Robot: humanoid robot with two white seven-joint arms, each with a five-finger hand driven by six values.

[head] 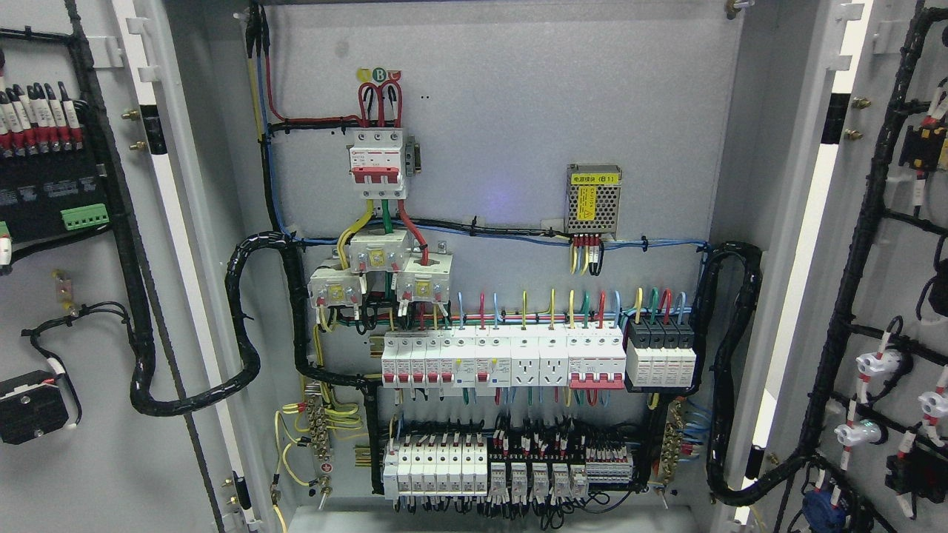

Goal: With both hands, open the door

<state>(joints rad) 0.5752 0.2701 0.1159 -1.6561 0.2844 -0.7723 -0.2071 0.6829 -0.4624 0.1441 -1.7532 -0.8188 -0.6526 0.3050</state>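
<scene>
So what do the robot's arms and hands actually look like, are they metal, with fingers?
That can't be told from this head view: neither arm nor hand shows in it. The picture is filled by the open electrical cabinet, with its left door and right door both swung wide, showing breakers and black cable bundles.

cabinet back panel [503,96]: grey | main breaker [378,163]: white, red | power supply label [586,201]: yellow

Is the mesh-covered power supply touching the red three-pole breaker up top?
Apart. The head view shows bare grey back panel between the power supply and the breaker, which is mounted higher and to the left.
</scene>
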